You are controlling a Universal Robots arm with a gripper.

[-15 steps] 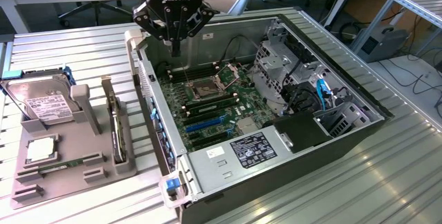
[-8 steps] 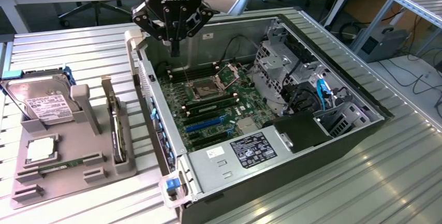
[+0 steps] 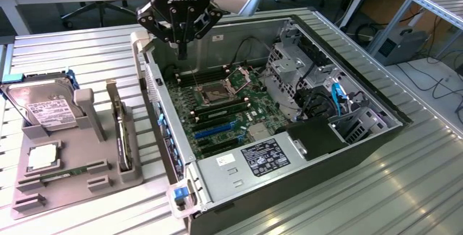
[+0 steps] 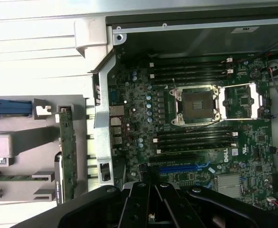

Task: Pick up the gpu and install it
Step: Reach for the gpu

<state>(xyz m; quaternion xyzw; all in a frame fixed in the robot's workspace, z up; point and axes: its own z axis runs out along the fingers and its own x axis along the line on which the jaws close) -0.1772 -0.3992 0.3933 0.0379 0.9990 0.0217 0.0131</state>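
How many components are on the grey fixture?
4: hard drive, tilted; processor chip flat beside it; memory stick next; gpu on edge nearest the case. None seems hidden.

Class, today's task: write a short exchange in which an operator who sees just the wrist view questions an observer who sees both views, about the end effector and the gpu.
Operator: From the wrist view I see the motherboard. Where are my fingertips?
Observer: The end effector hangs shut and empty above the open computer case, toward the exterior view's left.
Operator: I see the gpu edge-on. What stands next to it?
Observer: Beside the gpu, further to the exterior view's left, a white-labelled hard drive leans in the same grey holder.
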